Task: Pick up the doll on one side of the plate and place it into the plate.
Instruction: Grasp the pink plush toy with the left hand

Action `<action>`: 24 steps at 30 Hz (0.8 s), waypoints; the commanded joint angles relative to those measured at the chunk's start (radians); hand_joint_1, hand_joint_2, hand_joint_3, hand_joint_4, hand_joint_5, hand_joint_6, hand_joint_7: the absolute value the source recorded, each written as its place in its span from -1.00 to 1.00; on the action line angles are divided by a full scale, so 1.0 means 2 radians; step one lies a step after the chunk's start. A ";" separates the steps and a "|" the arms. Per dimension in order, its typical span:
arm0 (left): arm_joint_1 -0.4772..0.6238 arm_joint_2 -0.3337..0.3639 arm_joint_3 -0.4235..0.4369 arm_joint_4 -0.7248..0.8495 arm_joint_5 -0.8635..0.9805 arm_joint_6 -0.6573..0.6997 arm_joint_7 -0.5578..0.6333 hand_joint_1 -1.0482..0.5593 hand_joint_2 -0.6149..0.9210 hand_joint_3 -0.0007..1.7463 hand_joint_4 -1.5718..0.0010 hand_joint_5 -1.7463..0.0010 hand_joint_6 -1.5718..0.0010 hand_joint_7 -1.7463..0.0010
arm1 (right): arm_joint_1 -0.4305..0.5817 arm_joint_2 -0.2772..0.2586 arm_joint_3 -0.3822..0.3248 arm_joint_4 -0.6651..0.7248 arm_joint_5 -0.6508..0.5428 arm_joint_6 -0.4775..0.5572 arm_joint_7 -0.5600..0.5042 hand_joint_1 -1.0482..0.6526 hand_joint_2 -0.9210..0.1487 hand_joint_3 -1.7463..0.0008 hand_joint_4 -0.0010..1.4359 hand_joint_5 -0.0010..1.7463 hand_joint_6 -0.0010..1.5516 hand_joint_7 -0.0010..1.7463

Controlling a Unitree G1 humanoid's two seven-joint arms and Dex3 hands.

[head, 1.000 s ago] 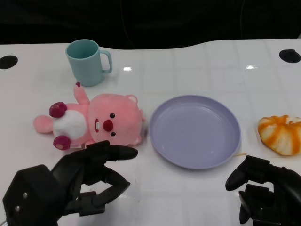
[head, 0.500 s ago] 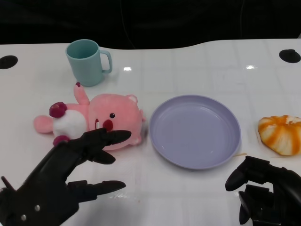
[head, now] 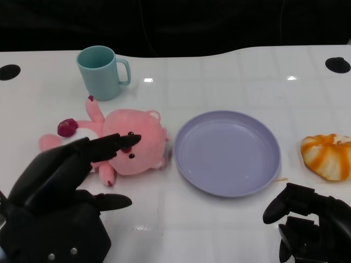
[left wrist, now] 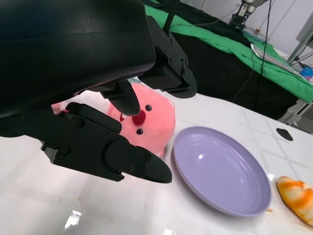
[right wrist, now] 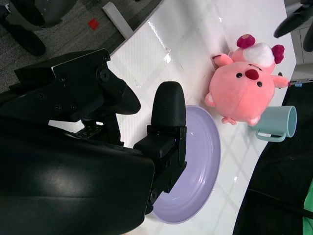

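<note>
One doll [head: 134, 143], pink plush, lying on its back on the table [head: 230, 71] just left of the purple plate [head: 227, 152], its head end nearest the rim, not touching as far as I can tell. Left hand [head: 60, 192] is over the doll's near side, fingers spread, thumb apart below them, holding nothing; contact unclear from the head view. Judgement: reach step, grasp not made. To do it well: lower so the fingers go over the belly and the thumb comes in under the near flank, close on the body, not a limb. Lift clear of the rim before moving across. Right hand [head: 307, 222] sits curled near the plate's near edge, nothing in it; leave it parked. Teal mug [head: 101, 71] beyond the doll: avoid sweeping it.
</note>
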 commanded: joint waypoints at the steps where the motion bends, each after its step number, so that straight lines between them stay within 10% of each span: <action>1: -0.012 0.017 0.001 0.005 0.034 -0.007 0.010 -0.38 1.00 -0.99 0.74 0.28 0.47 0.98 | 0.002 -0.006 -0.002 -0.006 -0.001 0.000 0.000 0.21 -0.64 -0.19 -0.16 1.00 -0.36 0.73; 24: -0.109 0.037 -0.056 0.072 0.267 0.038 -0.013 -0.44 0.94 -1.00 1.00 0.52 0.77 0.99 | 0.006 -0.006 -0.003 -0.001 -0.001 -0.009 0.004 0.22 -0.67 -0.17 -0.15 1.00 -0.36 0.72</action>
